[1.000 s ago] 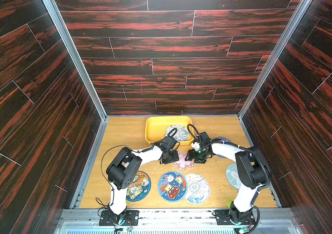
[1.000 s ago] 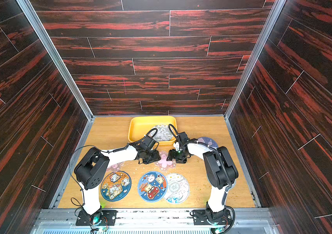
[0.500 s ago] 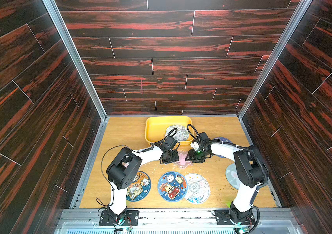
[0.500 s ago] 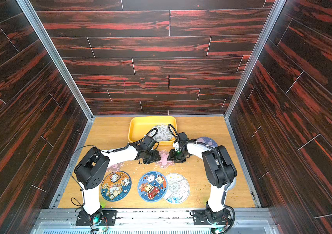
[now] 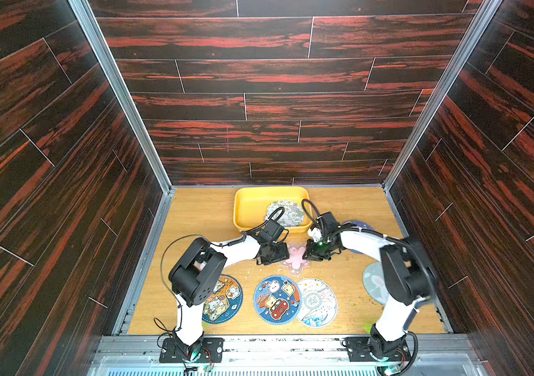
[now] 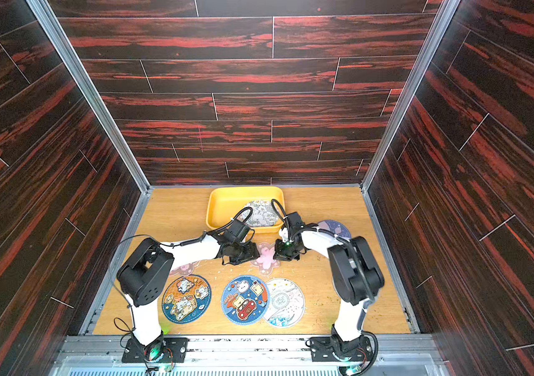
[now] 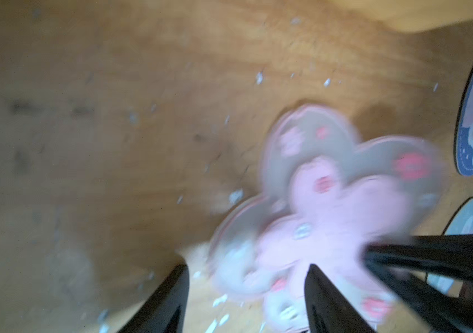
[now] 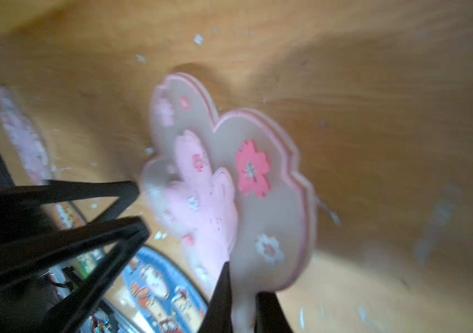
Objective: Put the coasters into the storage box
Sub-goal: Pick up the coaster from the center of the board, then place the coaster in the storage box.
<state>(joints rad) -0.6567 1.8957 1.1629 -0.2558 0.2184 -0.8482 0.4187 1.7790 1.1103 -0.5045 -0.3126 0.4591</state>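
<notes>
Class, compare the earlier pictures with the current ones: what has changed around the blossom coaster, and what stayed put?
The right gripper has closed on an edge lobe of the translucent blossom coaster. The left gripper stays open beside it. Neither has travelled noticeably. The round coasters on the table and the pale coaster in the storage box lie as before.

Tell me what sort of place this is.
Likely a robot lab test cell: left arm and right arm bolted to an aluminium rail, a wooden tabletop, dark wood-print panels in metal framing around it.
</notes>
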